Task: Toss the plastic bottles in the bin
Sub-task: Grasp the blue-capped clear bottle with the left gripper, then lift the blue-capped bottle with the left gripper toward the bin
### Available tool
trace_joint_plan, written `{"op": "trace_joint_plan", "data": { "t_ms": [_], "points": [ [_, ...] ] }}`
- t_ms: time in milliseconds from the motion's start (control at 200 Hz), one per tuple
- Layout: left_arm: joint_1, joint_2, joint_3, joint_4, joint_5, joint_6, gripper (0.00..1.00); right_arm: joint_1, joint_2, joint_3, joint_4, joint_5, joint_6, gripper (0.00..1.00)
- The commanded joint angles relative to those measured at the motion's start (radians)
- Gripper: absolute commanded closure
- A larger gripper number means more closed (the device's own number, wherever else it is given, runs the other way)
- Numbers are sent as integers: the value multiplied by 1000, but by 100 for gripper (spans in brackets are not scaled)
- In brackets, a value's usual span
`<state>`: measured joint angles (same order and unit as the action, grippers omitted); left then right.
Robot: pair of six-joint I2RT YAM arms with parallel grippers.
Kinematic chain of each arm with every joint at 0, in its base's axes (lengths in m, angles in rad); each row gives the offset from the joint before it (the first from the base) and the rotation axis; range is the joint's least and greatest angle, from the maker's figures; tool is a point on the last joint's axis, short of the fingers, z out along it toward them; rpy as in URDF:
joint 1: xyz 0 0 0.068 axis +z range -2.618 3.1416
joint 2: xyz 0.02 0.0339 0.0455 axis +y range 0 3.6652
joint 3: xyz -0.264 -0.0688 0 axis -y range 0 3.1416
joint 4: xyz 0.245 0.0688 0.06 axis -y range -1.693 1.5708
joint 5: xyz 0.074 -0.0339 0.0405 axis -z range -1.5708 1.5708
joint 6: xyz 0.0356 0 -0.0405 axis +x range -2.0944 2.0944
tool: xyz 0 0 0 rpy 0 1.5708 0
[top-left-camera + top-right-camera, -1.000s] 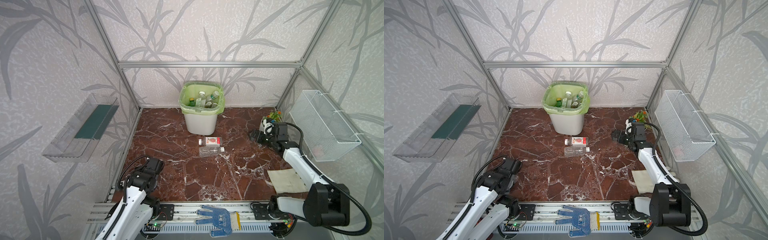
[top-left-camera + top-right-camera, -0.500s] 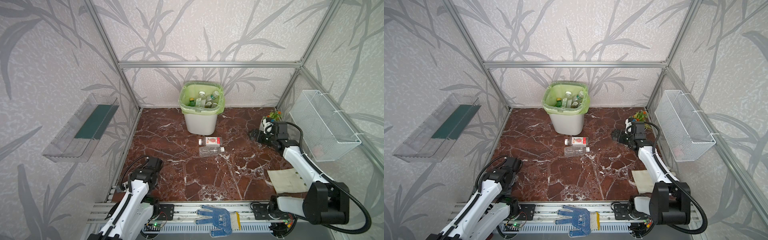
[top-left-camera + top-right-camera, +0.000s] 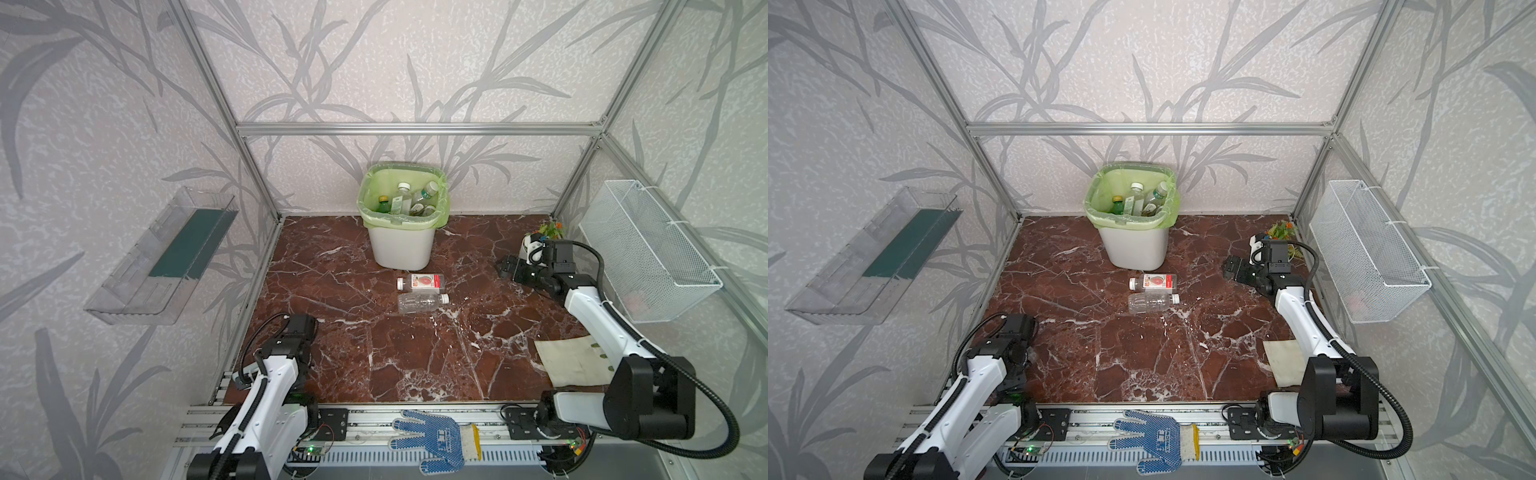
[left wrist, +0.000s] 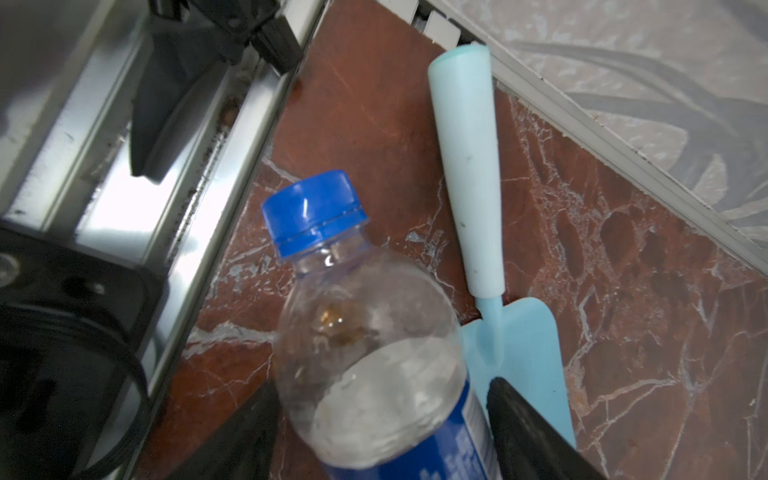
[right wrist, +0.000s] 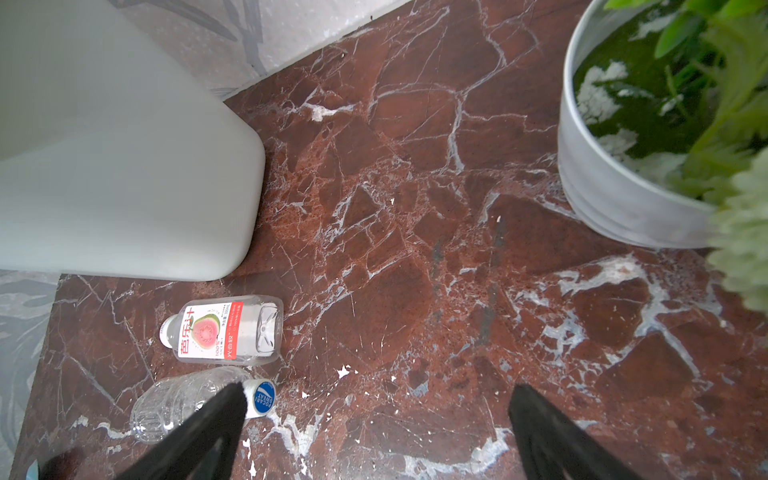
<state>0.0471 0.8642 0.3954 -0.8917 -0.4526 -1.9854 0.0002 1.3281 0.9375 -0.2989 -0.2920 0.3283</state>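
Observation:
A clear bottle with a blue cap and blue label [image 4: 365,332] lies on the marble floor between the fingers of my left gripper [image 4: 382,384]. One finger touches it and a thin gap shows at the other, so the gripper is open. In both top views that gripper [image 3: 296,336] points down at the front left corner and hides the bottle. A guava-label bottle [image 3: 422,281] [image 5: 224,330] and a clear crumpled bottle [image 3: 419,301] [image 5: 183,403] lie in front of the bin [image 3: 401,245] [image 5: 104,166], which holds several bottles [image 3: 409,199]. My right gripper [image 3: 509,268] [image 5: 378,388] is open and empty, to their right.
A light blue trowel [image 4: 469,166] lies right beside the blue-capped bottle, by the wall rail. A potted plant [image 5: 615,187] stands behind my right gripper. On the walls hang a wire basket [image 3: 648,249] and a clear tray [image 3: 166,257]. A cloth [image 3: 569,359] lies front right.
The left arm's forearm has swung a little inward while its wrist stays over the front left corner. The right gripper has not moved. The bottles have not moved.

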Motion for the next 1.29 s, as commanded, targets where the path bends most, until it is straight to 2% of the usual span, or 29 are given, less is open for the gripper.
{"op": "trace_joint_plan", "data": {
  "t_ms": [0,205,490,665,905,1025,1290],
  "points": [
    [28,17,-28,42,36,14,23,6,-1,40,-32,9,-6,1],
    [68,35,-36,88,49,71,29,15,-2,48,-46,29,0,1],
    [97,39,-62,134,86,95,45,29,9,67,-60,46,0,1],
    [97,-30,-62,108,99,120,49,31,16,66,-55,44,2,1],
    [97,-200,-61,35,127,147,63,32,32,72,-45,39,2,1],
    [97,-267,-55,8,144,150,67,32,44,80,-43,38,0,1],
    [88,-275,28,17,179,238,72,34,49,83,-35,34,8,1]
  ]
}}
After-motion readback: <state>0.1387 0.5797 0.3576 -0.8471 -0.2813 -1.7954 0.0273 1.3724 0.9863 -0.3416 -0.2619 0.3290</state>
